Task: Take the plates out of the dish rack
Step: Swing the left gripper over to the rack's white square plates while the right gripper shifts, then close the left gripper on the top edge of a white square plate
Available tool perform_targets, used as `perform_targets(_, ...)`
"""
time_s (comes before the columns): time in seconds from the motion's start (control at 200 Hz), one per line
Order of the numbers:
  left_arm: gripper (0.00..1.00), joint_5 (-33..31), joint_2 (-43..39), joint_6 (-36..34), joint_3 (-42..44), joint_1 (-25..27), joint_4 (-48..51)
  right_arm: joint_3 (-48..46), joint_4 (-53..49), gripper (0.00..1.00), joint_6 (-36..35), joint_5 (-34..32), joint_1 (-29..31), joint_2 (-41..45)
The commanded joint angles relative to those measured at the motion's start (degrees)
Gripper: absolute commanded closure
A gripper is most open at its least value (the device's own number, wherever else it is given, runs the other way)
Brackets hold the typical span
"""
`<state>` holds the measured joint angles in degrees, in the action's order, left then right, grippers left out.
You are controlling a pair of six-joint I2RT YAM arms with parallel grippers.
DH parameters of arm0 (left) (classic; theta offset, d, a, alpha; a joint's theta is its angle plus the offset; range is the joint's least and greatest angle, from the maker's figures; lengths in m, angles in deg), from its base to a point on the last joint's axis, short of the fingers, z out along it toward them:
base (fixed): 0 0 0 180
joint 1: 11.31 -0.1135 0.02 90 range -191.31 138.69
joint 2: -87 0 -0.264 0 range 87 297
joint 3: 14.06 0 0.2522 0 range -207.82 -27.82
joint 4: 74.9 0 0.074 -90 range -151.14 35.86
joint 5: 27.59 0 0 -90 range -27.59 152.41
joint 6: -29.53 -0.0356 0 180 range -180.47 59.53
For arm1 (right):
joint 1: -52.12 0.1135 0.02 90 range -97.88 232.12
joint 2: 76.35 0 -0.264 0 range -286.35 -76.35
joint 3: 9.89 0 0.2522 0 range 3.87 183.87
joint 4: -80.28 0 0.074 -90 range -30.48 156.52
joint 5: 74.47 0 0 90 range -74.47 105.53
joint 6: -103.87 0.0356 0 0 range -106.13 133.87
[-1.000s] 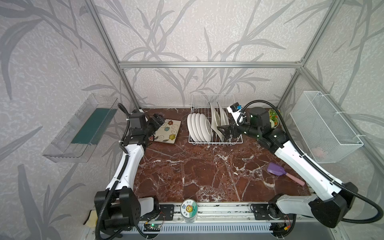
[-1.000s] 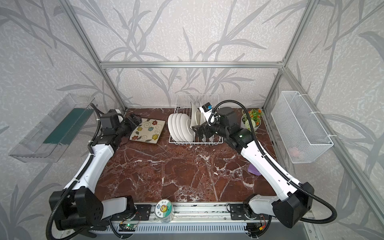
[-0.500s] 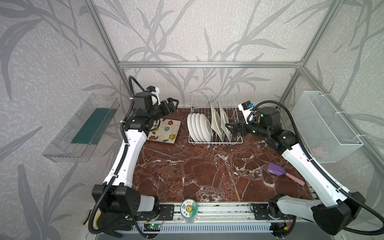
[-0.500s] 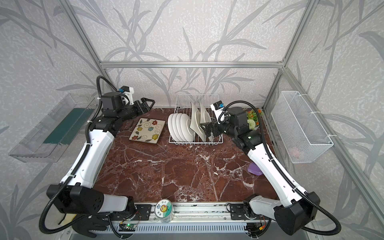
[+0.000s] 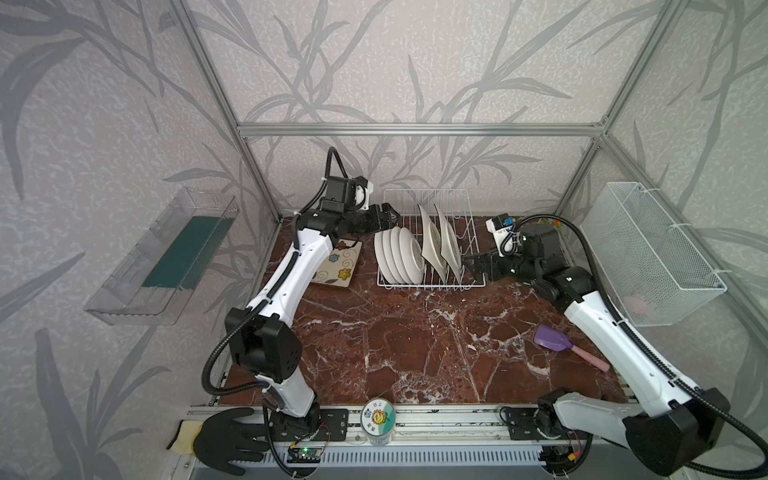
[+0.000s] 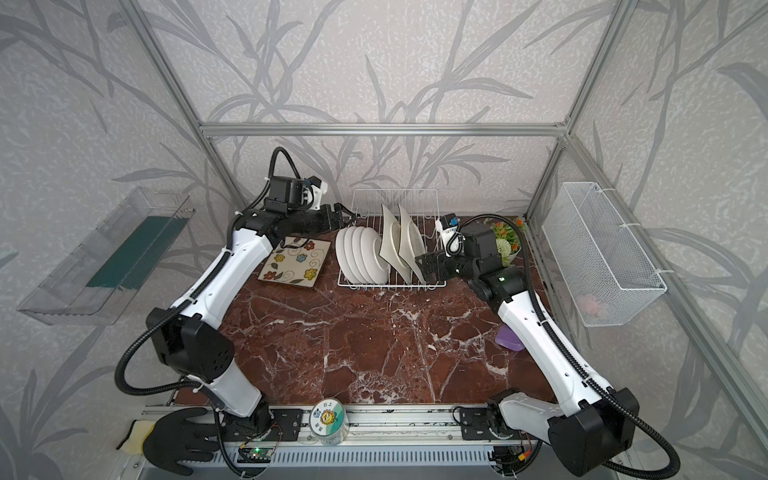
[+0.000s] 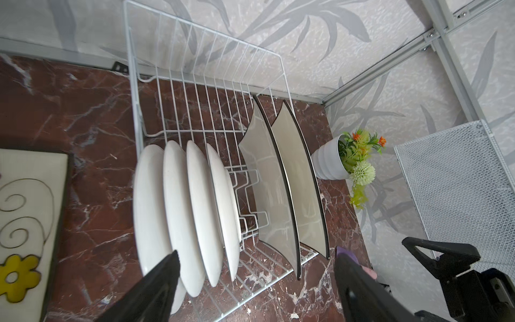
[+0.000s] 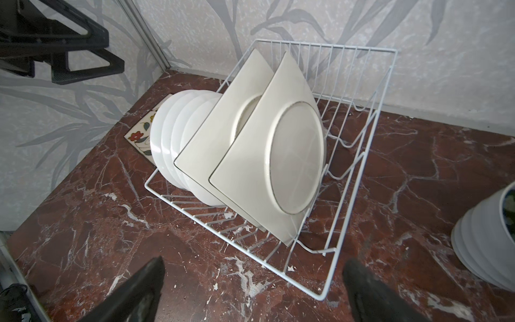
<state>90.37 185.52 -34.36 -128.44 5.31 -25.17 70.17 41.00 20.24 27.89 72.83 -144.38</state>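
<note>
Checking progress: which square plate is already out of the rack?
The floral plate, lying flat on the table left of the dish rack; the two plain cream plates stand on edge inside it.

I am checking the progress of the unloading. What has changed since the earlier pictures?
The left claw rose from the floral plate on the table and swung right, toward the round plates at the dish rack's left end. The right claw drew back from the square plates to outside the rack's right side. Both are open, empty. Plates and rack stayed put.
</note>
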Motion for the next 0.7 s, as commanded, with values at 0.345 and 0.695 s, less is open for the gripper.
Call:
perform_targets(0.345, 0.17, 0.26, 14.92, 1.82, -15.88, 7.04, 8.83, -3.8, 3.57, 0.01, -0.17, -3.38, -0.41, 3.86)
perform_targets(0.695, 0.31, 0.71, 24.42, 2.76, -26.68, 9.3, 13.69, -5.53, 3.44, 0.01, -1.55, -4.08, -1.05, 5.74)
